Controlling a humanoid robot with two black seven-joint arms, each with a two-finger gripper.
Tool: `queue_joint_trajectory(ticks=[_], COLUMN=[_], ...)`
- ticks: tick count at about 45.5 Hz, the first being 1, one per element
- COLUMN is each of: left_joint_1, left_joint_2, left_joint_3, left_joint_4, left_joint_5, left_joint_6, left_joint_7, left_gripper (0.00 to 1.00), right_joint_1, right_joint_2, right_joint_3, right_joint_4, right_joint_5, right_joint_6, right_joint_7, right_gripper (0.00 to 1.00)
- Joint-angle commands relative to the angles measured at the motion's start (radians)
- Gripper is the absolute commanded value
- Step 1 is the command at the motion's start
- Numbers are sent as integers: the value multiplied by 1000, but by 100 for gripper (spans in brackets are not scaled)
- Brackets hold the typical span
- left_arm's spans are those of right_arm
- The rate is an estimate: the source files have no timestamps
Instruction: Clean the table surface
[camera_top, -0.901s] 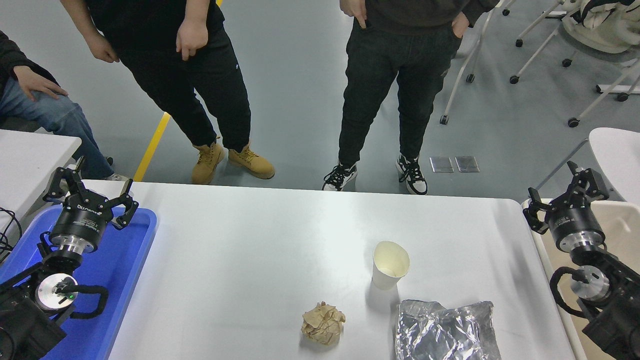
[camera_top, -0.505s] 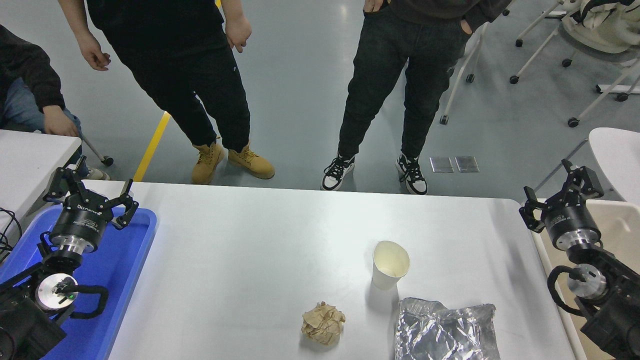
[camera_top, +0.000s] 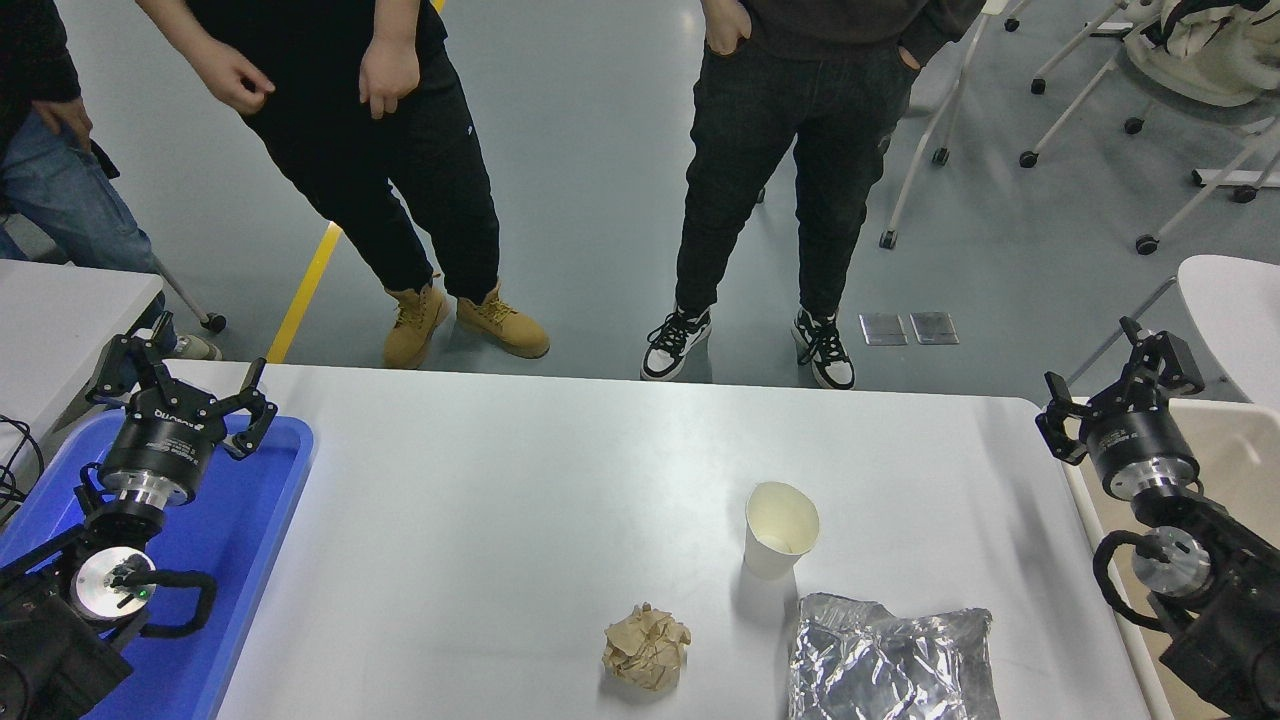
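You won't get much readable text here. Only print in view: small white lettering on the black cylindrical body of the left gripper, over the blue plastic tray at the near left, too small and blurred to make out. Same kind of white marking on the black cylindrical body of the right gripper at the far right edge, also unreadable. You can't read any label, number or sign anywhere else.
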Motion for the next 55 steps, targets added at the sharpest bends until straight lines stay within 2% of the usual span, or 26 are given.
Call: queue_joint_trajectory(ticks=[1, 47, 55], left_joint_1=[0, 0, 0], left_joint_2=[0, 0, 0], left_joint_3=[0, 0, 0], left_joint_4=[0, 0, 0], left_joint_5=[0, 0, 0], left_joint_6=[0, 0, 0], left_joint_7=[0, 0, 0], left_gripper=[100, 100, 100], right_joint_1=[1, 2, 76], right_joint_2=[0, -78, -126], right_joint_3=[1, -4, -167], right_joint_4=[-1, 0, -7], right_joint_5=[0, 0, -18], right_joint_6=[0, 0, 0], right_joint_7=[-1, -1, -2], right_gripper=[99, 99, 99])
